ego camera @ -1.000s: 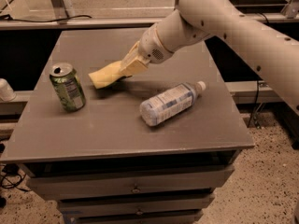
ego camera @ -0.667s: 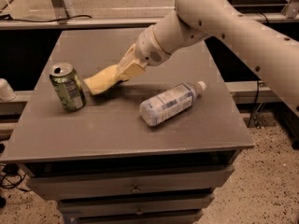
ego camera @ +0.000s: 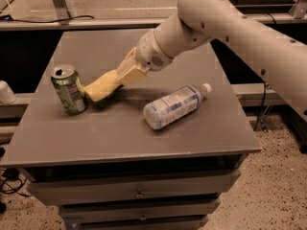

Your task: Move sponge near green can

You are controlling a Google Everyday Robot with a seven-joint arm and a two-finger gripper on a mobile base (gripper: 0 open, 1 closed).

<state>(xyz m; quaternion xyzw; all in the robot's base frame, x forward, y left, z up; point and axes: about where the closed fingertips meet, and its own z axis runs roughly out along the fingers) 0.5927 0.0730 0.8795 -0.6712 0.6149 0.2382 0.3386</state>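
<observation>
The green can (ego camera: 69,89) stands upright at the left of the grey table (ego camera: 120,138), silver top and pull-tab up. The pale-yellow sponge (ego camera: 100,88) is right beside the can, its left end almost touching it, low over the tabletop. My gripper (ego camera: 120,76) reaches down from the upper right on the white arm (ego camera: 230,28) and is opening at the sponge's right end.
A clear plastic bottle (ego camera: 173,106) with a white cap lies on its side right of centre. The table has drawers below its front edge (ego camera: 139,193). Metal rails and cables run behind it; a white object (ego camera: 5,92) sits off the left edge.
My gripper has carried the sponge a little to the left, to right beside the green can. The can and bottle have not moved.
</observation>
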